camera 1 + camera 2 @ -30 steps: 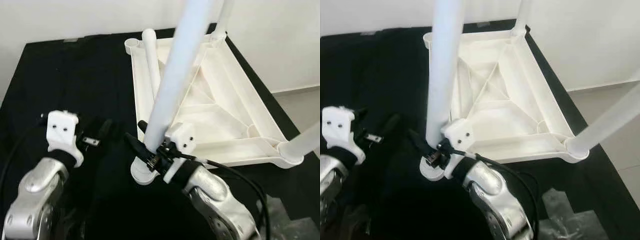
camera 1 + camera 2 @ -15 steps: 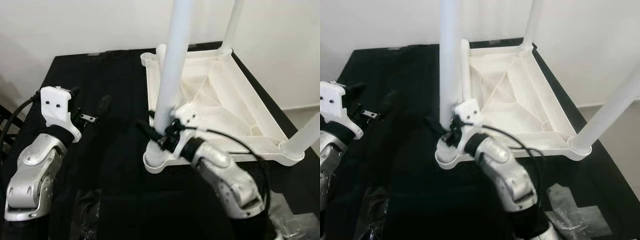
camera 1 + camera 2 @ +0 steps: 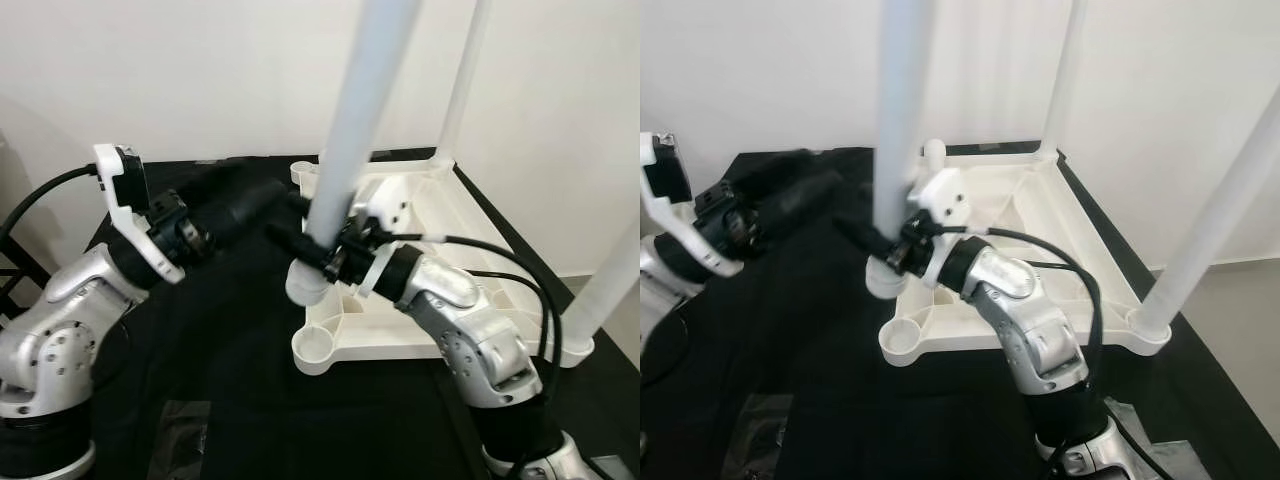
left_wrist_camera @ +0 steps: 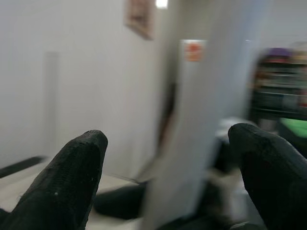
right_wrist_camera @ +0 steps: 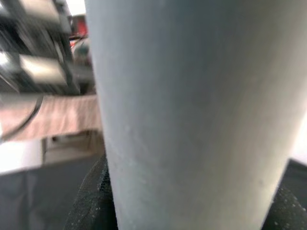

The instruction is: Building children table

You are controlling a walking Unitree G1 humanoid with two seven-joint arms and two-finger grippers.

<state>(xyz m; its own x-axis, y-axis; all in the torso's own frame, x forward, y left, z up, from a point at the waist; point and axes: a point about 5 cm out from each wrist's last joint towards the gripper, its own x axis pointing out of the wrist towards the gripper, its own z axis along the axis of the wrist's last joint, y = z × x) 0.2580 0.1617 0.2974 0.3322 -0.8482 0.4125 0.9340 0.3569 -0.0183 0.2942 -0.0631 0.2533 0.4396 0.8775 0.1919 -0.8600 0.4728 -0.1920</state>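
The upturned white tabletop lies on a black mat, its ribbed underside facing up. Two legs already stand in sockets: the far one and the one at the right corner. The right gripper grips the loose leg near its lower end, holding it tilted, its foot raised above the tray and short of the empty near socket. The left gripper reaches toward the same leg with its fingers spread wide on either side of it, not yet touching. To seat it well, I judge the leg should be brought upright first, centred over the open socket, then pressed straight down while the left gripper steadies the shaft higher up
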